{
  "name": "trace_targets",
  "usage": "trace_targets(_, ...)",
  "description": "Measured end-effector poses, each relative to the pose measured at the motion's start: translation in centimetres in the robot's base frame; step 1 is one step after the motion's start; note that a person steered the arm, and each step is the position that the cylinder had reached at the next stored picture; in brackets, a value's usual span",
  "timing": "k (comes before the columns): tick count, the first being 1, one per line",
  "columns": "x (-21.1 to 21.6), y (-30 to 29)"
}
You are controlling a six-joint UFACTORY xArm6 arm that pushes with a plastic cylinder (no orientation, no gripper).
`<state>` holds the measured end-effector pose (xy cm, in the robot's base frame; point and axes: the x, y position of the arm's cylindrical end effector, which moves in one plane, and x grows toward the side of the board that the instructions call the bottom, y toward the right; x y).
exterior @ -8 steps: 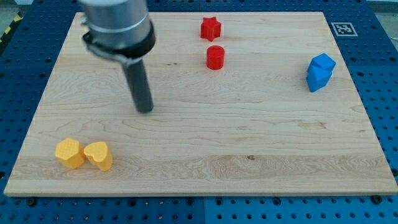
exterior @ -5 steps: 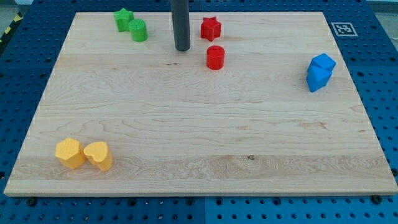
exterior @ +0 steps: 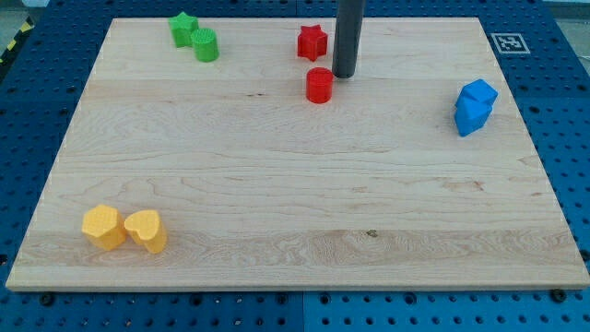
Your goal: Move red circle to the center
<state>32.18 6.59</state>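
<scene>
The red circle (exterior: 319,85) sits on the wooden board (exterior: 295,203) near the view's top, a little right of middle. My tip (exterior: 345,75) stands just to its upper right, very close to it; I cannot tell if they touch. The rod rises out of the view's top. A red star (exterior: 312,41) lies just above the red circle, left of the rod.
A green star (exterior: 183,28) and a green circle (exterior: 206,45) lie at the top left. Two blue blocks (exterior: 475,106) sit touching at the right. A yellow hexagon (exterior: 103,227) and a yellow heart (exterior: 147,231) sit together at the bottom left.
My tip has swept from the board's left middle up and across to the right, passing the red blocks, and now stands at the red circle's upper right. No block has moved.
</scene>
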Motion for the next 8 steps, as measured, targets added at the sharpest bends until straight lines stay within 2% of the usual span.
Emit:
trace_targets(6,3.1,-2.9)
trace_targets(7,1.7,-3.7)
trace_targets(8,-1.7,-5.6)
